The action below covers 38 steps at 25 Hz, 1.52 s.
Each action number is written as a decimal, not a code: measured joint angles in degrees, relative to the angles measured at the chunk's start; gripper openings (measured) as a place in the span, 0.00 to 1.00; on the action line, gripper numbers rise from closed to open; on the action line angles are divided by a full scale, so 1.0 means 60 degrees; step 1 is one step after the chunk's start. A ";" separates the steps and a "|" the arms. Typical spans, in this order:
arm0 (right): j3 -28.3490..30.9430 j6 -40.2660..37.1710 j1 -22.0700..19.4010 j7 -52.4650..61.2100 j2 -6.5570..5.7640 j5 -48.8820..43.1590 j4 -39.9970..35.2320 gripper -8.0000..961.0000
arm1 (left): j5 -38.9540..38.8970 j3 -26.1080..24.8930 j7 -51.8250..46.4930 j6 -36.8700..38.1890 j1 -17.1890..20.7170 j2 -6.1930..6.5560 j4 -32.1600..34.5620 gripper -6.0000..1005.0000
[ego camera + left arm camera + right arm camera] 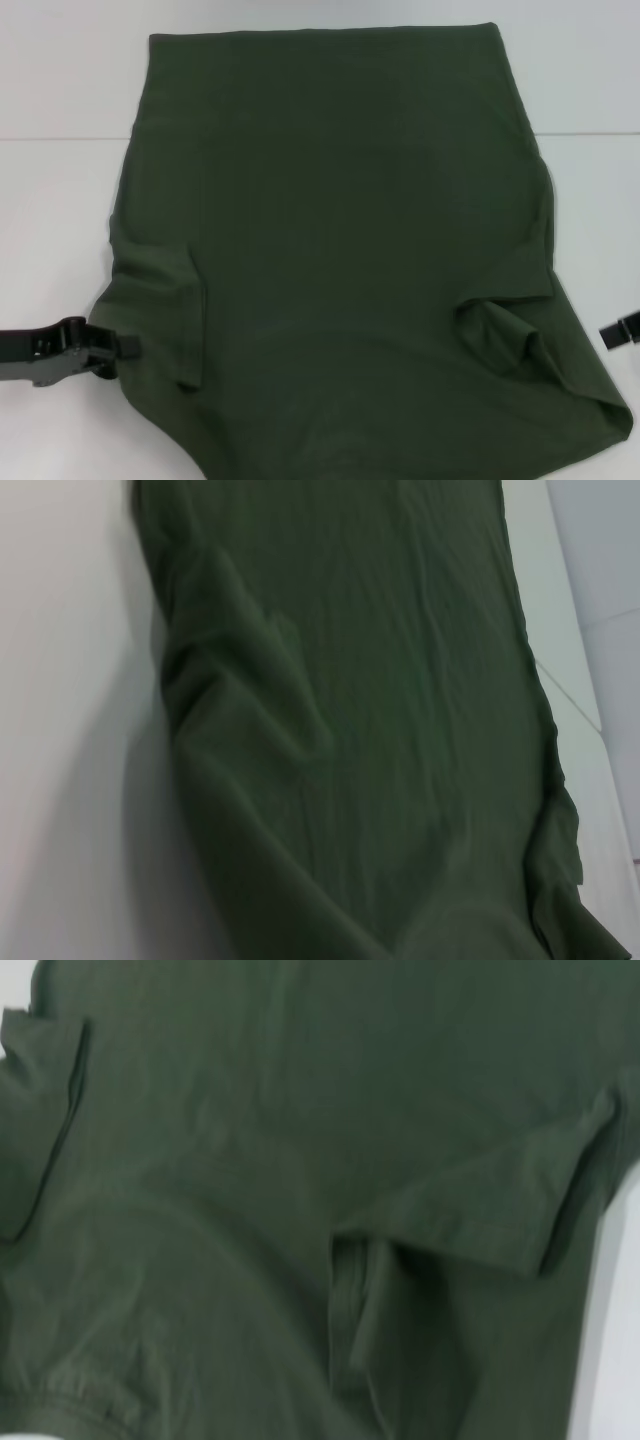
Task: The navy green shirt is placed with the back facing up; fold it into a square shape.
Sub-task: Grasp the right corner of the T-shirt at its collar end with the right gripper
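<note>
A large dark olive-green short-sleeved cloth shirt [340, 230] lies spread plain side up across the white table [60, 80], its straight hem at the far edge and the shoulder end nearest the robot. Both sleeves are folded inward onto the body: the left sleeve [165, 300] lies flat, the right sleeve [510, 310] is rumpled with a loose fold beneath it. The black left gripper [112, 350] sits low at the shirt's left edge beside the folded sleeve, touching the cloth; whether it pinches the fabric cannot be told. The black right gripper [622, 332] hovers above the bare table near the shirt's right edge, only partly in view.
</note>
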 joint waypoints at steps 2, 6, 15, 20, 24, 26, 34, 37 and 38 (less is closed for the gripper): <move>-0.0011 -0.0011 -0.0122 -0.0117 0.0055 -0.0084 0.0053 0.71 | 0.0006 0.0003 -0.0015 -0.0111 -0.0077 0.0027 -0.0072 0.04; -0.0050 -0.0024 -0.0296 -0.0219 0.0174 -0.0275 0.0068 0.71 | 0.0005 0.0017 -0.0066 -0.0207 -0.0144 0.0037 -0.0082 0.04; 0.0248 -0.0278 -0.0461 -0.0920 0.0470 -0.0192 0.0157 0.72 | -0.0040 0.0016 -0.0089 -0.0306 -0.0162 0.0026 -0.0196 0.04; 0.0247 -0.0302 -0.0398 -0.0775 0.0458 -0.0530 0.0317 0.73 | -0.0060 0.0012 -0.0090 -0.0321 -0.0164 0.0019 -0.0198 0.04; 0.0245 -0.0306 -0.0366 -0.0614 0.0443 -0.0876 0.0239 0.77 | -0.0064 0.0001 -0.0091 -0.0338 -0.0164 0.0008 -0.0199 0.04; 0.0246 -0.0293 -0.0367 -0.0566 0.0413 -0.0901 0.0228 0.79 | -0.0067 0.0000 -0.0091 -0.0350 -0.0161 0.0007 -0.0198 0.04; 0.0179 0.0197 -0.0338 -0.0533 0.0543 -0.1489 0.0325 0.69 | -0.0069 -0.0033 -0.0091 -0.0421 -0.0123 -0.0004 -0.0198 0.04; 0.0182 0.0336 -0.0336 -0.0525 0.0616 -0.1566 0.0325 0.69 | -0.0069 -0.0039 -0.0091 -0.0425 -0.0133 -0.0006 -0.0198 0.04; 0.0180 0.0376 -0.0336 -0.0526 0.0643 -0.1568 0.0325 0.69 | -0.0069 -0.0040 -0.0091 -0.0425 -0.0140 -0.0006 -0.0198 0.04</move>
